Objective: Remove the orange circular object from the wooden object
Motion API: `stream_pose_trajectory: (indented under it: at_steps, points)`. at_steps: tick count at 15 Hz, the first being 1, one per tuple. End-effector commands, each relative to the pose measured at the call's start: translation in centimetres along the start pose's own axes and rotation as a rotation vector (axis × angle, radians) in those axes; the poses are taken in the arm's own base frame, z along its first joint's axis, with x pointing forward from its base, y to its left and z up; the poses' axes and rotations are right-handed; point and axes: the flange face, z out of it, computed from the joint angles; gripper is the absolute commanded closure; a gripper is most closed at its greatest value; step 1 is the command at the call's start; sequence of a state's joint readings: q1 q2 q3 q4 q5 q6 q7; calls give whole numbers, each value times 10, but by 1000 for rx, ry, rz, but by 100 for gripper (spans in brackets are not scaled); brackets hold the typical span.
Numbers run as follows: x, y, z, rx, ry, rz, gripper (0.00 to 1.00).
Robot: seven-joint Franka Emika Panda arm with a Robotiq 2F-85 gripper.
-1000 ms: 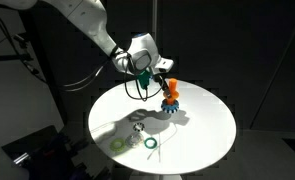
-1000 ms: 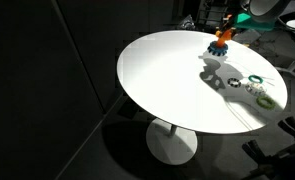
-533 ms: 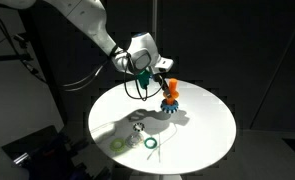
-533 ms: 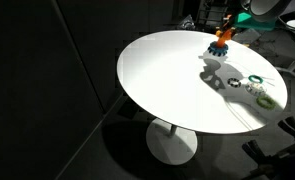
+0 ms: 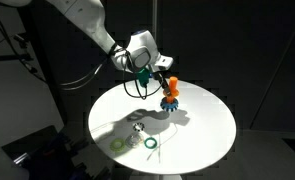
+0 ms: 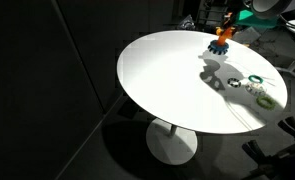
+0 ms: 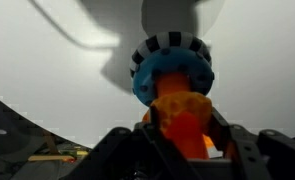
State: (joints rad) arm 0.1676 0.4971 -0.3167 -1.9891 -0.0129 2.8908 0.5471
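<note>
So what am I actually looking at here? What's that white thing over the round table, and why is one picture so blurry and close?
The white thing is a robot arm with a two-fingered gripper at its end. Two pictures come from cameras standing in the room, showing the same white round table from different places. The blurry one comes from a camera on the arm's wrist, looking past the fingers. There the gripper is shut on an orange peg, just over a blue toothed ring. Elsewhere on the table lie a pale yellow ring and a green ring.
</note>
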Motion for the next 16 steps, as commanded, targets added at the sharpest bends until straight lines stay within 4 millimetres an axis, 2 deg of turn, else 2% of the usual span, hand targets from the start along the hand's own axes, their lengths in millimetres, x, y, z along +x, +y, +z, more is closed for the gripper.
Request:
stream_pose_trajectory:
  at_steps: [1,5,16]
  points:
    - [1,2,-19,16,9,-7,52]
    - [2,2,-24,23,13,-7,46]
    - [4,1,-37,33,22,-6,50]
